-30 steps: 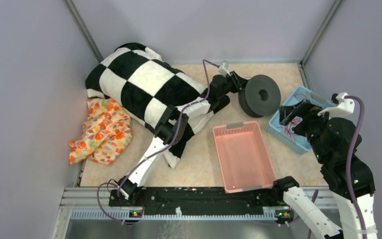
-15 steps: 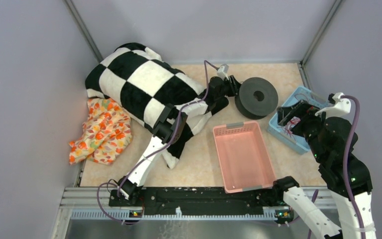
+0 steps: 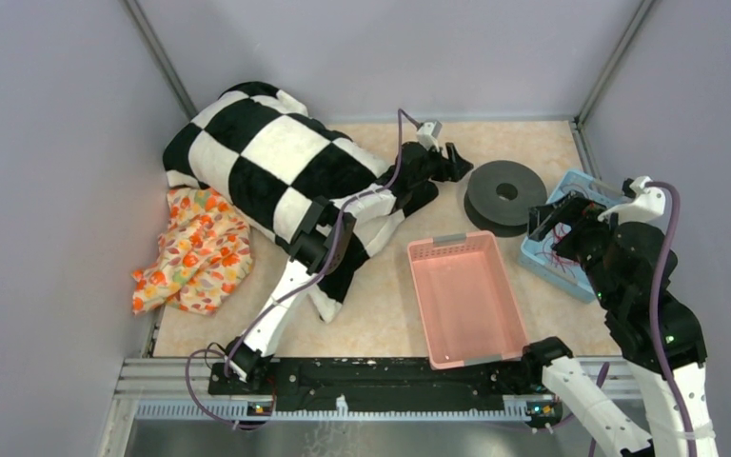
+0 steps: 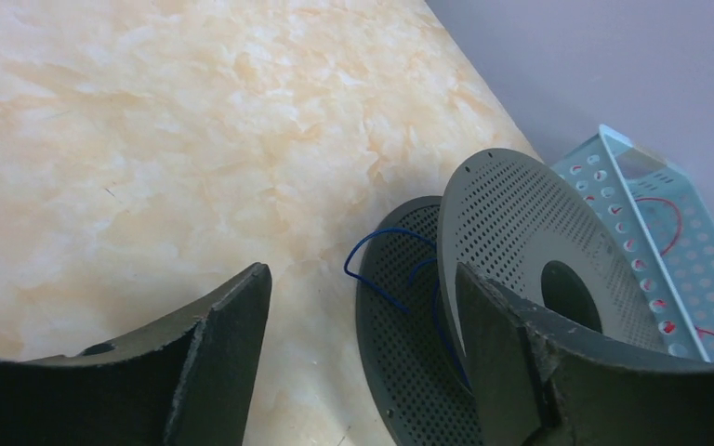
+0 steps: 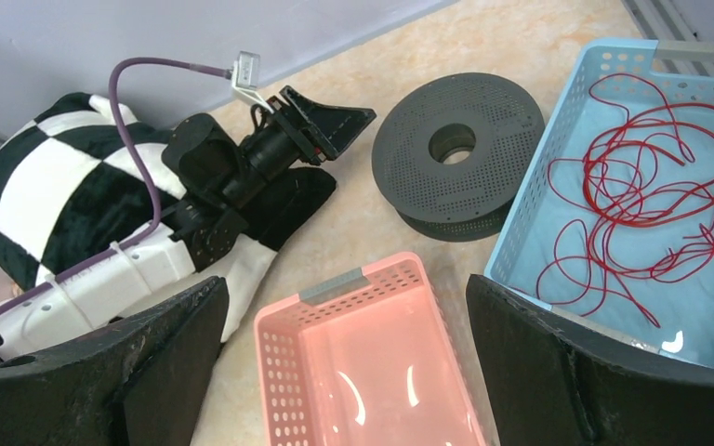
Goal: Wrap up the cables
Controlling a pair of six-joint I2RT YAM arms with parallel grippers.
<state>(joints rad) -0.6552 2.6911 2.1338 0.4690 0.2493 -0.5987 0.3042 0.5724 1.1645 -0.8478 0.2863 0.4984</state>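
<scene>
A dark grey perforated spool (image 3: 506,195) lies flat on the table; it also shows in the right wrist view (image 5: 483,158). In the left wrist view a thin dark blue cable (image 4: 376,279) loops out between the spool's flanges (image 4: 521,232). My left gripper (image 3: 459,164) is open and empty just left of the spool, its opening (image 4: 363,279) facing the cable. My right gripper (image 3: 550,221) is open and empty, hovering at the blue basket's near-left corner; its wrist view (image 5: 344,288) looks down past it.
A blue basket (image 3: 581,278) at the right holds tangled red wires (image 5: 651,186). An empty pink basket (image 3: 464,297) sits in the middle front. A black-and-white checked blanket (image 3: 266,162) and a floral cloth (image 3: 195,249) lie at the left. Grey walls enclose the table.
The spool has gone from tilted at my left gripper to lying flat on the table. My left gripper now stands apart from it. The right arm shifted slightly.
</scene>
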